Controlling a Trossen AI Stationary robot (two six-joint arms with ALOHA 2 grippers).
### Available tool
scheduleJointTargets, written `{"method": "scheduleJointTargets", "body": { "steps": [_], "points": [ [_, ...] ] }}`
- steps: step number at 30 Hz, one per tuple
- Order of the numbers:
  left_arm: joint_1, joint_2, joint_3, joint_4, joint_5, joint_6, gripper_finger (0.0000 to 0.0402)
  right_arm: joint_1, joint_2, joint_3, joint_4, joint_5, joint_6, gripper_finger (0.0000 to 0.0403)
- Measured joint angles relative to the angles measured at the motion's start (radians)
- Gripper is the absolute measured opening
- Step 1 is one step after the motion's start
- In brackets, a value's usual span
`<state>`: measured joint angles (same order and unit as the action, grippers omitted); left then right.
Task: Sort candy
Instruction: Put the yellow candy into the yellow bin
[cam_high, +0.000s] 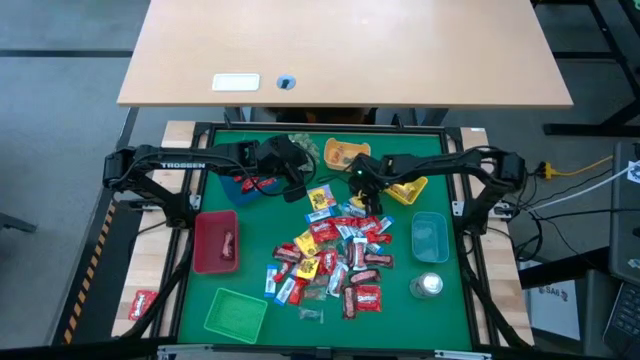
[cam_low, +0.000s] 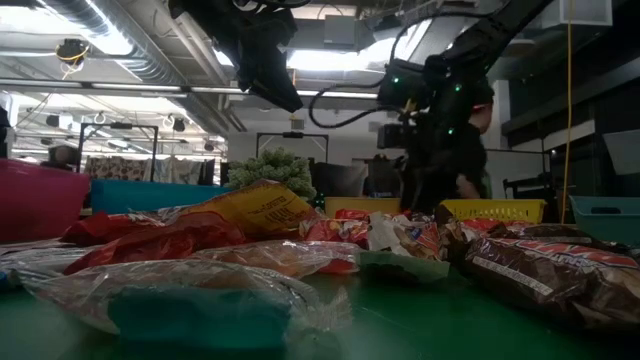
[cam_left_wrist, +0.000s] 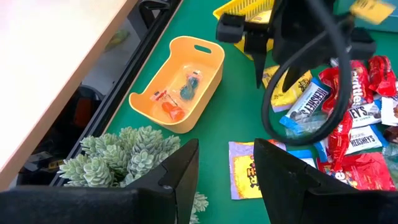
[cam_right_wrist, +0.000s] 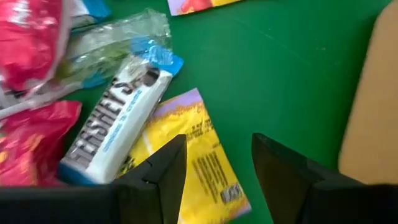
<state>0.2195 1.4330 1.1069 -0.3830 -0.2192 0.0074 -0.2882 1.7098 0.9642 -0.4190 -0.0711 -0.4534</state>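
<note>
The candy (cam_high: 335, 260) is a loose pile of red, yellow, blue-white and clear wrapped packets in the middle of the green mat. My right gripper (cam_right_wrist: 217, 162) stands open at the pile's far edge, low over a yellow packet (cam_right_wrist: 202, 168) that lies next to a white-and-blue bar (cam_right_wrist: 115, 134); in the high view my right gripper (cam_high: 368, 200) points steeply down. My left gripper (cam_left_wrist: 227, 168) hangs open higher up at the far left of the pile, above a yellow-and-purple packet (cam_left_wrist: 245, 180), and holds nothing.
Trays ring the pile: orange (cam_high: 345, 153) with a few sweets, yellow (cam_high: 410, 187), blue (cam_high: 240, 185), red (cam_high: 215, 240), green (cam_high: 237, 313), light blue (cam_high: 430, 237). A spiky plant ball (cam_left_wrist: 124, 155) sits at the far edge. A silvery can (cam_high: 428, 285) stands near right.
</note>
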Motion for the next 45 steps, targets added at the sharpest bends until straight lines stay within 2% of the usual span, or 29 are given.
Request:
{"method": "scheduleJointTargets", "body": {
  "steps": [9,14,19,28,36,45],
  "points": [
    [0.0,0.0,0.0,0.0,0.0,-0.004,0.0141,0.0,0.084,0.006,0.03,-0.008,0.003,0.0179],
    [0.0,0.0,0.0,0.0,0.0,-0.004,0.0141,-0.001,0.091,0.005,0.028,-0.054,0.003,0.017],
    [0.0,0.0,0.0,0.0,0.0,-0.004,0.0141,-0.001,0.093,0.004,0.023,-0.073,0.012,0.0123],
    [0.0,0.0,0.0,0.0,0.0,-0.004,0.0141,0.0,0.094,0.003,0.016,-0.1,0.035,0.0009],
    [0.0,0.0,0.0,0.0,0.0,-0.004,0.0141,0.0,0.081,0.013,0.009,-0.103,0.038,0.0005],
    [0.0,0.0,0.0,0.0,0.0,-0.005,0.0141,0.0,-0.002,0.104,-0.124,-0.096,0.038,0.0002]
  ]
}}
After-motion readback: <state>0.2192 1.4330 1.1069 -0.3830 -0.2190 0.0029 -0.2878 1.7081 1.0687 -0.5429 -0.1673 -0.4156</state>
